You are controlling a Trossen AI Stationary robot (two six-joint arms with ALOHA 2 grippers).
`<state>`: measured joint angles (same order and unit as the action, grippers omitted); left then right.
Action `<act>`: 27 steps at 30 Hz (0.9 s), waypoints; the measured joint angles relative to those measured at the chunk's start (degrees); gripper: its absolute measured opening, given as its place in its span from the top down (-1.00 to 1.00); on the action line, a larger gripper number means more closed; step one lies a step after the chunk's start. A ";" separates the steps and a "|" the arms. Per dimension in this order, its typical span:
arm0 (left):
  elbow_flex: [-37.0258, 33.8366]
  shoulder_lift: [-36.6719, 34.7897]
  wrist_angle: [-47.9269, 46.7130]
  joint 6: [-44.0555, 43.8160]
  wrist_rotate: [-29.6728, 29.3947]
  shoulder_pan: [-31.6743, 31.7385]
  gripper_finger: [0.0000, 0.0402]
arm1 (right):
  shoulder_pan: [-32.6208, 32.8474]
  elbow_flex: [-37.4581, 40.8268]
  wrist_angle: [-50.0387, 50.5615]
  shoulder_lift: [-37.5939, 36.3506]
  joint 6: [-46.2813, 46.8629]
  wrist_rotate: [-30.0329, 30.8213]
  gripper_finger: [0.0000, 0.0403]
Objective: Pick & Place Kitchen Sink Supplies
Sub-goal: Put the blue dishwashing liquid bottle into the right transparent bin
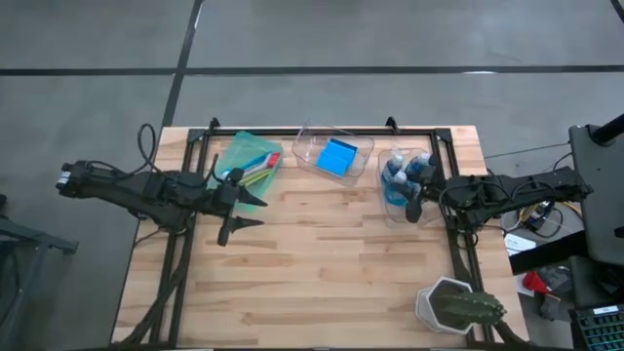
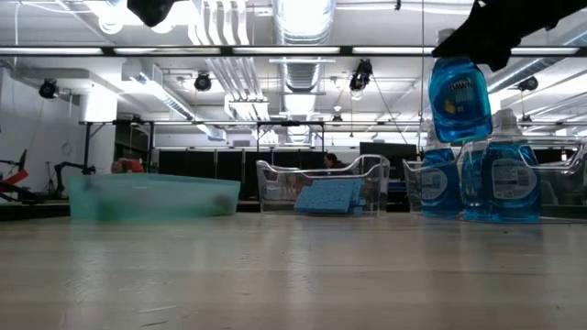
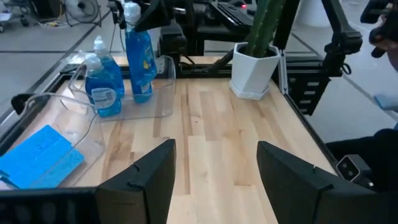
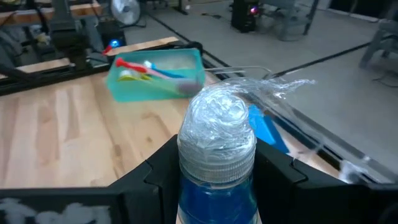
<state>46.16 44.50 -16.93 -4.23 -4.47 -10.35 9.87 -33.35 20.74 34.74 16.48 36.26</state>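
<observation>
A small blue-liquid bottle point(image 2: 458, 96) with a pale, film-wrapped cap point(image 4: 217, 127) hangs above the right clear bin point(image 1: 402, 200), with my right gripper point(image 4: 217, 171) shut on it. Two more bottles point(image 2: 510, 179) stand on their bases in that bin. A light-blue sponge point(image 1: 337, 157) leans at a tilt in the middle clear bin point(image 1: 310, 146). Thin brushes point(image 4: 149, 70) lie in the green bin point(image 1: 246, 156). My left gripper point(image 3: 214, 168) stands open over bare wood in front of the green bin, holding nothing. My right gripper pinches the bottle between its two fingers at the neck, just under the cap point(image 4: 217, 165). The fingers point(image 4: 163, 171) come nearly level from the table's right side, one on each side of the neck. The bottle hangs about upright, lifted above the bin, its base still lower than the other bottles' caps.
A cactus in a white pot point(image 1: 456, 305) stands at the table's near right corner. The three bins line the far edge. Bare wood point(image 1: 322, 263) spreads across the middle and near part of the table. A dark frame runs along the table's sides.
</observation>
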 joint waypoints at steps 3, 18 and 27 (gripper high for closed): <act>-2.06 -1.32 2.35 -1.85 0.00 0.00 -0.08 | 0.02 1.58 -0.04 -1.59 1.01 0.34 0.28; -16.23 -7.68 18.25 -1.84 -0.52 -0.37 -0.09 | 0.02 6.37 -0.28 -3.99 3.07 1.45 0.28; -25.06 -13.57 23.16 -1.88 -0.66 -0.37 -0.08 | 1.05 7.24 -0.38 -3.99 4.40 4.63 0.28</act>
<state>21.10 30.92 6.23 -6.10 -5.13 -10.72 10.93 -26.11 20.36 30.74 20.88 40.89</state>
